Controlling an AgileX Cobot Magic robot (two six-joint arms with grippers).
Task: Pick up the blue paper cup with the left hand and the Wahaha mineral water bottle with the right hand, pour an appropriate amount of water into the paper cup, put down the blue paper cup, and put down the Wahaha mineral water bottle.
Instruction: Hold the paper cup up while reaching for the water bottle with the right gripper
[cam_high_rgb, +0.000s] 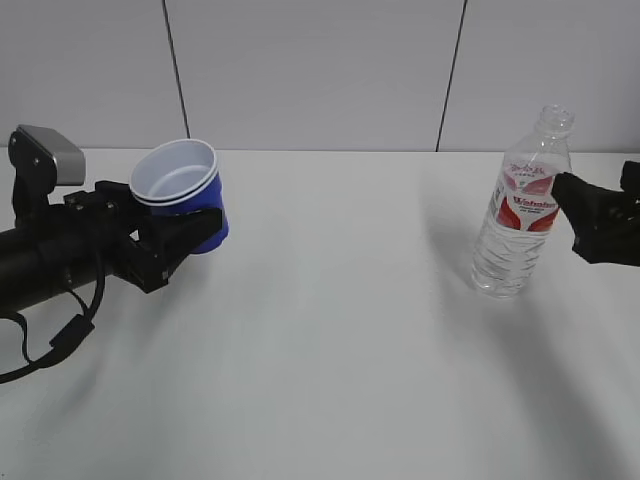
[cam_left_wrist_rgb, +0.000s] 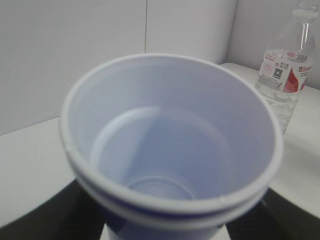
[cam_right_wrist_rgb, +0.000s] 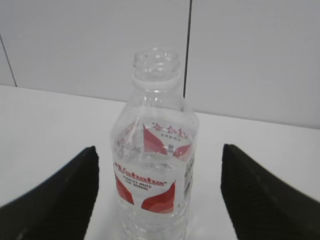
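My left gripper is shut on the blue paper cup and holds it tilted, above the table at the left. The cup's white inside fills the left wrist view and looks empty. The Wahaha mineral water bottle stands upright and uncapped on the table at the right, with clear water inside. It also shows in the left wrist view. My right gripper is open, level with the label. In the right wrist view the bottle stands between the fingers, apart from both.
The white table stretches between the two arms. A pale panelled wall rises behind it. The left arm's black body and cable lie low at the left edge.
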